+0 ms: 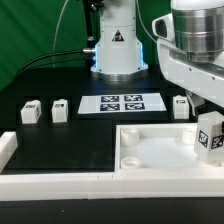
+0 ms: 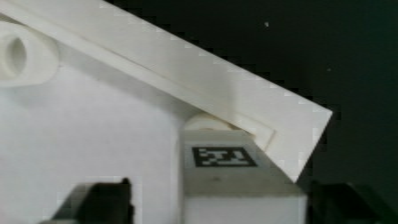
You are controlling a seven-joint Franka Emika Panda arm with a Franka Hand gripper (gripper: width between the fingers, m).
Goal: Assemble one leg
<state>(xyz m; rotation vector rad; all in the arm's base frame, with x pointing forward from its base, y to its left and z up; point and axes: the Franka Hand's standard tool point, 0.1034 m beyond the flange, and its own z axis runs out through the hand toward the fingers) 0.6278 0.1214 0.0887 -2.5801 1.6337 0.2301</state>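
One leg (image 1: 209, 137), a small white block with a black-and-white tag, stands upright at the big white panel's (image 1: 155, 150) corner on the exterior view's right. My gripper (image 1: 208, 112) hangs straight over it. In the wrist view the leg (image 2: 231, 180) sits between my fingers (image 2: 103, 200). White panel shows in the gap between one finger and the leg, so the jaws stand open around it. The panel's edge (image 2: 214, 80) and a round corner socket (image 2: 18, 55) show there too. I cannot tell how deep the leg sits in its corner.
Three more legs stand on the black table: two at the exterior view's left (image 1: 30, 111) (image 1: 60, 109) and one right (image 1: 181, 105). The marker board (image 1: 122, 102) lies at the back middle, before the robot base (image 1: 117, 50). A white wall (image 1: 60, 181) runs along the front.
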